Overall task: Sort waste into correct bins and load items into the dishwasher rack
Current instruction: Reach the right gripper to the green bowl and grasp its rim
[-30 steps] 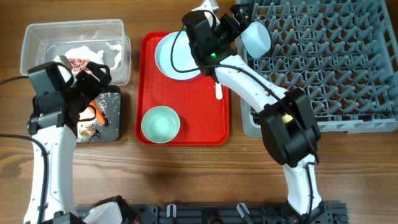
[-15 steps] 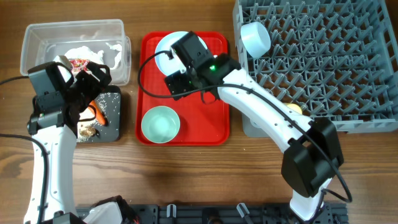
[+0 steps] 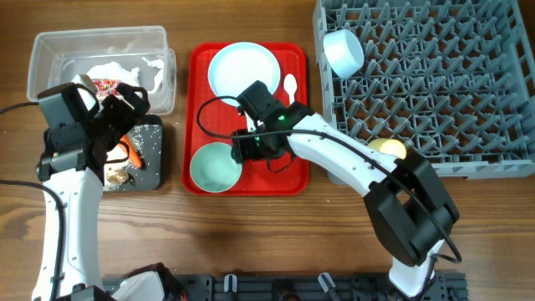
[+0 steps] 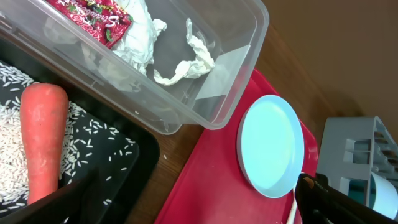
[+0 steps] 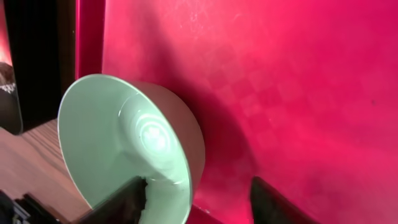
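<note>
My right gripper [image 3: 242, 149] is down at the pale green bowl [image 3: 215, 166] on the red tray, open. Its jaws straddle the bowl's right rim [image 5: 186, 186], one finger inside and the other standing off the outer wall. My left gripper [image 3: 125, 107] hangs open over the black tray [image 3: 152, 171], holding nothing. That tray holds the carrot [image 4: 42, 143], rice [image 4: 93, 134] and a brown scrap [image 3: 117, 176]. The clear tub [image 3: 50, 46] holds the red wrapper [image 4: 93, 18] and crumpled paper [image 4: 168, 56]. The pale blue plate [image 3: 245, 71] and white spoon [image 3: 290, 86] lie on the red tray.
The grey rack [image 3: 451, 84] fills the right side, with the small blue bowl [image 3: 343, 52] at its far-left corner and the yellow cup [image 3: 386, 149] at its front edge. The red serving tray [image 3: 276, 171] lies between rack and bins. Bare wood runs along the front.
The right arm swung from the rack's corner across the plate and down to the green bowl, its jaws narrowing. The left arm has not moved.
</note>
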Action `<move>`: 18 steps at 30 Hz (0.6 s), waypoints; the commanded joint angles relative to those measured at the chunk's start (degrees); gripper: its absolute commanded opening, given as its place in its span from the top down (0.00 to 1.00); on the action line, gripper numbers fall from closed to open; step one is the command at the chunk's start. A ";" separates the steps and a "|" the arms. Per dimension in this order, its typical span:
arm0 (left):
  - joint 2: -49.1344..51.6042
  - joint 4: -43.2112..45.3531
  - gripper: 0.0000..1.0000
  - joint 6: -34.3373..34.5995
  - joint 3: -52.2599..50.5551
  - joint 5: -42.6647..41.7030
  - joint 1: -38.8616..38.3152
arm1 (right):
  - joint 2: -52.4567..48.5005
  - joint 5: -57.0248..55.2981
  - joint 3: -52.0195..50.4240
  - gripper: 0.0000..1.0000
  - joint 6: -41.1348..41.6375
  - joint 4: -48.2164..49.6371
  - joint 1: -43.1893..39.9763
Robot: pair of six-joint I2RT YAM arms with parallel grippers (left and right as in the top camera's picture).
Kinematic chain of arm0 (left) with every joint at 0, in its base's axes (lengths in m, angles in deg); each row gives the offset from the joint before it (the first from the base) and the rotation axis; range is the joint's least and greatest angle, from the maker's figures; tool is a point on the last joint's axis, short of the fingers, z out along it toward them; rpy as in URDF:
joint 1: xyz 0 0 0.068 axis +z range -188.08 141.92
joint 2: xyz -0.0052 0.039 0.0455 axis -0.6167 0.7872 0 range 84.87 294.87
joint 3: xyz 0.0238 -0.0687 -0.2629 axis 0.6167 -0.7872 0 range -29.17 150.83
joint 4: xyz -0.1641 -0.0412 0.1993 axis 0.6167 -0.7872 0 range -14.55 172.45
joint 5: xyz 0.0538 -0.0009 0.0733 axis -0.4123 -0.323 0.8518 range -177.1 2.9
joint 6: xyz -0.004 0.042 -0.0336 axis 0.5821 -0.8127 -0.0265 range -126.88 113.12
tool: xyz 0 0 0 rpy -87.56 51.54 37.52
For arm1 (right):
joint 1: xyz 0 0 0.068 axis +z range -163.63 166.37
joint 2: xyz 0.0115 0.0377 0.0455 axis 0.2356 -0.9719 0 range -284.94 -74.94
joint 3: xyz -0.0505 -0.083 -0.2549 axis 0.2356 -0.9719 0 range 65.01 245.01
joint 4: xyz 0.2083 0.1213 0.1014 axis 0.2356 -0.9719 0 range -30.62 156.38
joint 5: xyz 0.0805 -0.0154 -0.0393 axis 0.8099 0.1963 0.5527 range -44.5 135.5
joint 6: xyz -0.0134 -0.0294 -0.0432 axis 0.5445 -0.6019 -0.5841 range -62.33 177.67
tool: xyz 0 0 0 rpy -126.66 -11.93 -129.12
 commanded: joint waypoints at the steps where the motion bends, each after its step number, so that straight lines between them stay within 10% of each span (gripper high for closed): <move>1: -0.66 0.15 0.00 -0.85 1.05 0.35 0.22 | -1.33 0.24 -0.13 0.61 3.69 0.09 1.31; 8: -0.66 0.15 0.00 -0.85 1.05 0.35 0.22 | -2.80 -0.66 -0.13 0.66 5.70 0.46 1.57; 12: -0.66 0.15 0.00 -0.85 1.05 0.35 0.22 | -3.28 -1.16 -0.13 0.92 7.04 0.57 1.57; 18: -0.66 0.15 0.00 -0.85 1.05 0.35 0.22 | -4.59 0.35 -0.13 0.92 7.19 1.42 1.51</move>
